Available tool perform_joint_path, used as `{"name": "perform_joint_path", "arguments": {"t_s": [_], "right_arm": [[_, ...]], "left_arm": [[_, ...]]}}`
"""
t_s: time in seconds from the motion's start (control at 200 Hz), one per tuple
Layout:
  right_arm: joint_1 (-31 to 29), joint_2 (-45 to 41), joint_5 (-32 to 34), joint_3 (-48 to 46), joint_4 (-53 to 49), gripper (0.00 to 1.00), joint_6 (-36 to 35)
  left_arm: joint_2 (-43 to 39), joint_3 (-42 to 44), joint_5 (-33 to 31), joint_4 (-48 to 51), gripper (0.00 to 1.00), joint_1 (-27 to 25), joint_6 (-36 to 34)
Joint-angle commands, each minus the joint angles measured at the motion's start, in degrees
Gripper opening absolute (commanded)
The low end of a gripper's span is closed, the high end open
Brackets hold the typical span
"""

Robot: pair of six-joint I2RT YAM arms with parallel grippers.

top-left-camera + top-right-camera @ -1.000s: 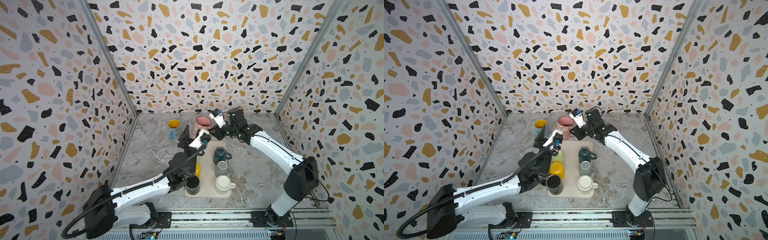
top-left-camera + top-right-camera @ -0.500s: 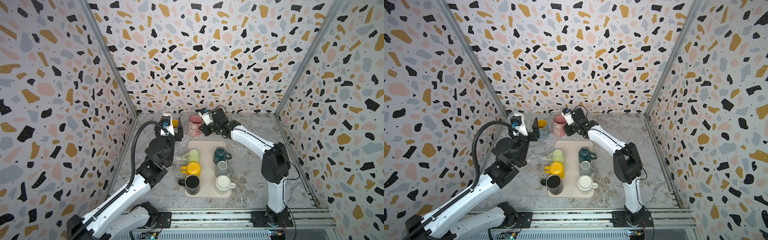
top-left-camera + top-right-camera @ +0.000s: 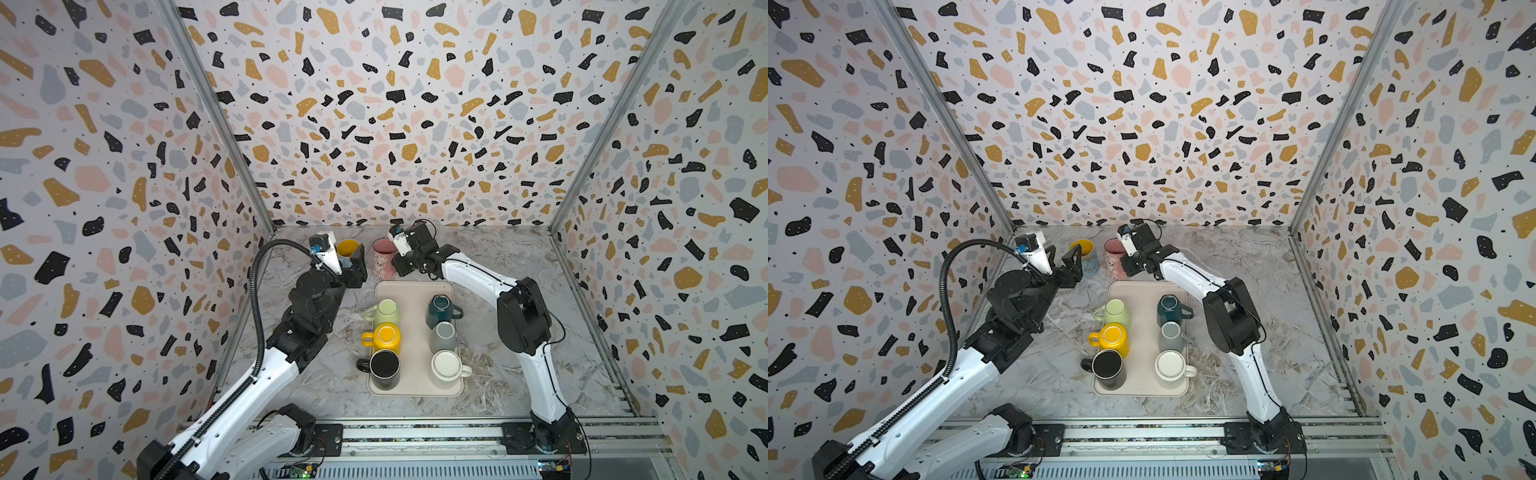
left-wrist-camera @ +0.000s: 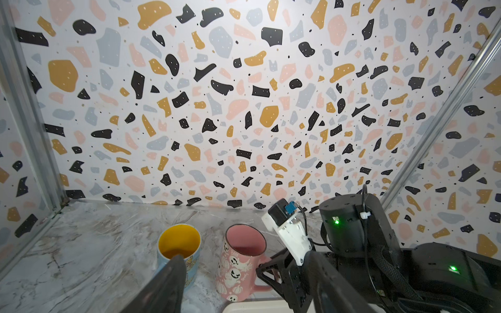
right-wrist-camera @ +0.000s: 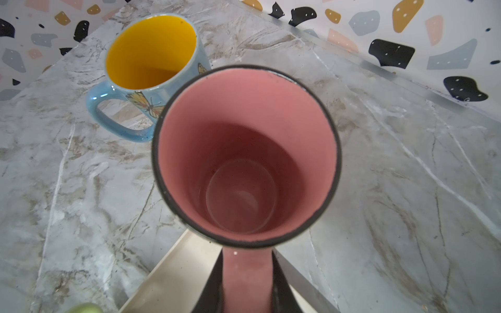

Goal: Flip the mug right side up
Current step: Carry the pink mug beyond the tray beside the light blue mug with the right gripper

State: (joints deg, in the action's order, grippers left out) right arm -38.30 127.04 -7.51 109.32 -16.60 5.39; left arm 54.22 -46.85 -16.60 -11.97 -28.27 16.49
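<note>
1. Pink mug (image 3: 383, 257), printed with ghosts and pumpkins: it is being held mouth up above the marble table (image 3: 519, 270). It is hanging just past the far edge of the beige tray (image 3: 415, 299) and just beside a blue butterfly mug (image 3: 1087, 255). From where I am watching, the turning itself is looking done, and only the setting down and the release are waiting.
2. Right gripper (image 3: 398, 266): its jaws are pinching narrowly on the pink mug's handle (image 5: 246, 271), one jaw pressing each side, as the right wrist view is showing.
3. Left gripper (image 3: 1064, 261): its jaws are standing wide and empty high above the table, gripping nothing.
4. Handling: the pink mug is looking like glazed ceramic. I am therefore judging it stiff, fairly heavy, smooth enough to slip, and liable to chip if it is dropped or knocked against its neighbour.
5. Where to take hold: the handle is offering two sides that suit a narrow pinch. The body's weight is hanging off to one side of that pinch, so the mug is likely wanting to swing when lifted. The rim wall, one jaw inside and one outside, is looking like the alternative.
6. Caution: a sideways nudge on release is risking a clink against the blue butterfly mug.
</note>
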Motion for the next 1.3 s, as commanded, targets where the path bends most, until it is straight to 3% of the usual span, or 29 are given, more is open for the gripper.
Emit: {"name": "perform_joint_path", "arguments": {"t_s": [0.0,0.43,1.296], "right_arm": [[-0.4,-1.9,1.1,5.5,7.8,0.0,1.0],[-1.4,4.2,4.0,11.4,6.5,0.0,1.5],[-3.4,8.6,6.1,15.5,4.0,0.0,0.8]], "left_arm": [[-1.4,0.8,2.1,-2.0,0.72,0.6,2.7],[-2.0,1.8,2.6,-2.0,0.73,1.1,2.5],[-1.1,1.6,4.3,-2.0,0.75,1.6,0.3]]}}
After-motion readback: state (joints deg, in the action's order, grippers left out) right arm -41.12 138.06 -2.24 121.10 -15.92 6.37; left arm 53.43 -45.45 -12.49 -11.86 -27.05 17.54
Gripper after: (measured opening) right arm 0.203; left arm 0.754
